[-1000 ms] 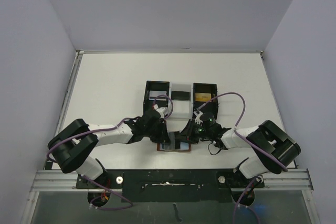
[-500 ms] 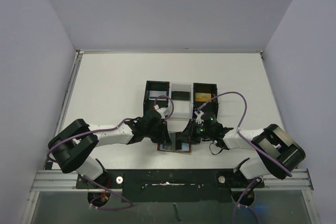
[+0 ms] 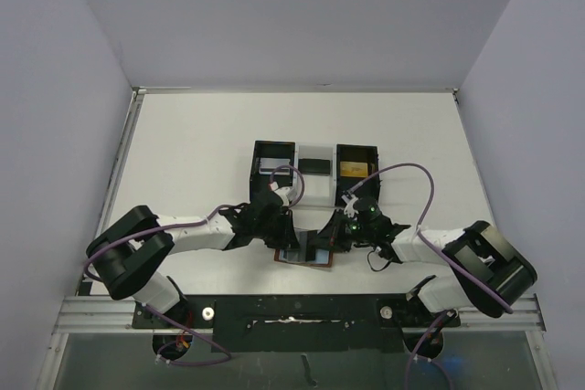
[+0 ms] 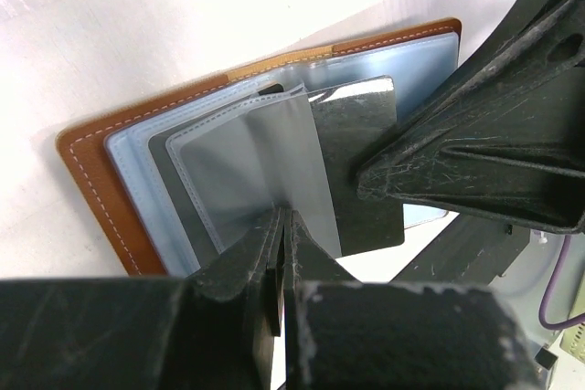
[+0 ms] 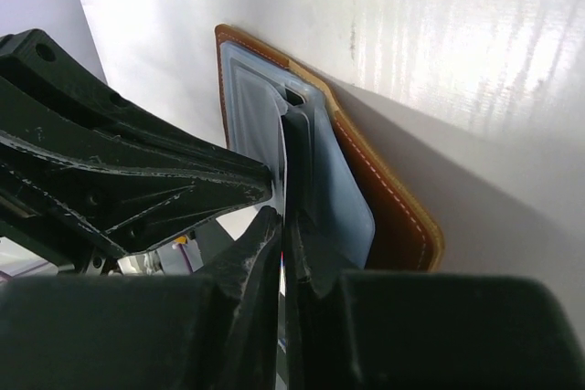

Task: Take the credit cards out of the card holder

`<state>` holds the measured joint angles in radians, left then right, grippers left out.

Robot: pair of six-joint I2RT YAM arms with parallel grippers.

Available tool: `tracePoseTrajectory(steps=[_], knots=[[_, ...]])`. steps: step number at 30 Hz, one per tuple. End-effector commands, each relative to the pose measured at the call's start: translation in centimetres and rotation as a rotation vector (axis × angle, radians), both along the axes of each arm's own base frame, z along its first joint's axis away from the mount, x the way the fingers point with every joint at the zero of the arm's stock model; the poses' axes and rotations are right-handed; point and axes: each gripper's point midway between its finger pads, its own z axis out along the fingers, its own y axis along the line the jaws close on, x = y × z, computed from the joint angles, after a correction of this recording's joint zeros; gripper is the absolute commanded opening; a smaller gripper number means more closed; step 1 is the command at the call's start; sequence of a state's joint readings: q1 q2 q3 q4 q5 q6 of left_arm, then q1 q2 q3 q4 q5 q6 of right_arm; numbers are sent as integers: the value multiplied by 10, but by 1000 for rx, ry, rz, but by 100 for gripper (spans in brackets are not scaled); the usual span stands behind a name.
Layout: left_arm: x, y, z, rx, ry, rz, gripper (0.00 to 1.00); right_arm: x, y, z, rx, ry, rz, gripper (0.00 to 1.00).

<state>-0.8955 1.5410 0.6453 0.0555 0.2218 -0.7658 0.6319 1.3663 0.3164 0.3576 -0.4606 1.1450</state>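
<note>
at the near edge of the white table, just in front of the two arm bases, the small brown leather bifold card holder lies open and flat, its blue-grey plastic pockets facing up. both arms reach inward and meet over it.

the left gripper comes in from the holder's left side. its jaws are pressed fully together on the lower edge of a grey translucent pocket leaf, which stands lifted off the pockets under it. a flat black card shows partly out from under that leaf, lying over the right half of the card holder.

the right gripper comes in from the opposite side, nose to nose with the left one. its jaws are closed to a thin slit, with the tip against the outer edge of the black card. whether the card is actually pinched between them is not clear from either wrist view.

farther back, apart from the holder, sits a black-and-white three-compartment tray. its left black compartment holds a pale card, the white middle one a dark card, and the right black one a gold card.
</note>
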Motion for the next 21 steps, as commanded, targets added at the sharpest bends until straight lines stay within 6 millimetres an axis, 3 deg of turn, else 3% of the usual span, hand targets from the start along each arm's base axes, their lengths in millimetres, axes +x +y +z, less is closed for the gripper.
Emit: tracePoseTrajectory(steps=[1,10,16,21], knots=[[-5,9,-17,53,27,11,0,5,4,20,78,-24,-13,0],[-10,1,-13,-4,50,15,0,9,-14,17,-3,-43,-14,0],[-10,-5,-11,-43,61,24,0,13,-11,19,22,-33,-43,20],[-8,-7,-10,-42,59,25,0,15,-9,20,26,-44,-38,24]])
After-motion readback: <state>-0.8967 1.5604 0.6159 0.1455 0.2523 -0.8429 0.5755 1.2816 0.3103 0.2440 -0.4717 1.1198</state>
